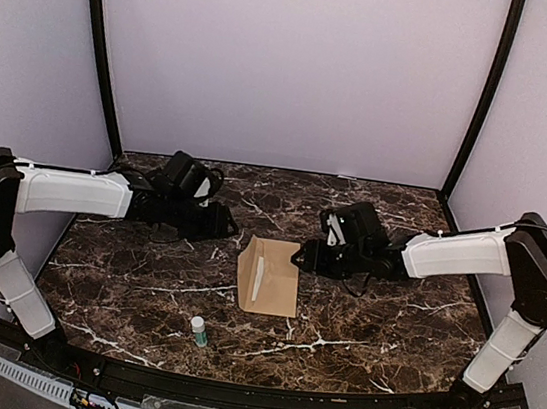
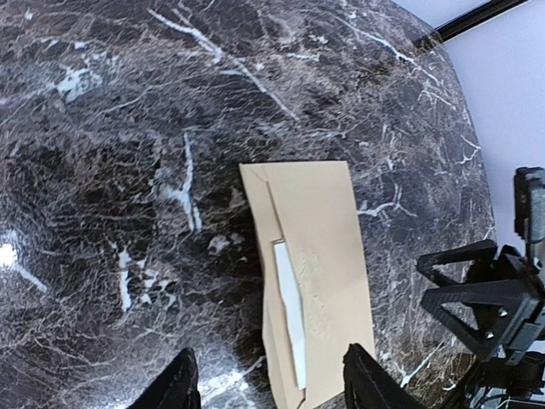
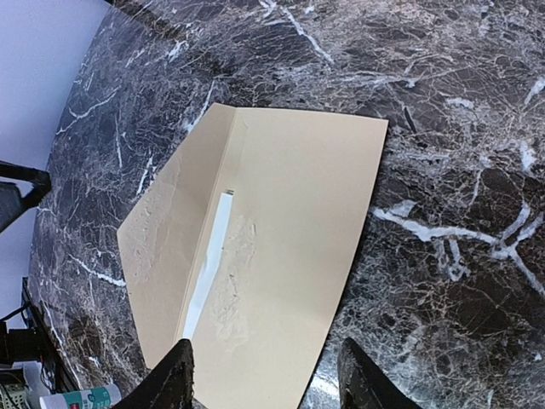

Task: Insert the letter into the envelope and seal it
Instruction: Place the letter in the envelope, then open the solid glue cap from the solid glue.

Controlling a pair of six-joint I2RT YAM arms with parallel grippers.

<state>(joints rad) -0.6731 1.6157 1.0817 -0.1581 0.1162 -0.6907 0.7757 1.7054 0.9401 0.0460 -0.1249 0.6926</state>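
The tan envelope [image 1: 269,276] lies flat at the table's middle, its pointed flap [image 3: 166,230] folded out open to the left. Along its mouth runs a narrow white strip [image 3: 209,264]; I cannot tell whether this is the letter's edge, and no other part of the letter shows. My left gripper [image 1: 225,226] hangs open off the envelope's far left corner. In its wrist view the envelope [image 2: 319,256] lies below and between the spread fingertips [image 2: 180,383]. My right gripper [image 1: 299,258] stands open at the envelope's right edge, above the paper [image 3: 281,247], holding nothing.
A small green bottle with a white cap [image 1: 198,331] lies near the front edge, left of centre, and also shows in the right wrist view as a bottle [image 3: 81,398]. The dark marble table [image 1: 388,331] is walled by pale panels at the back and sides.
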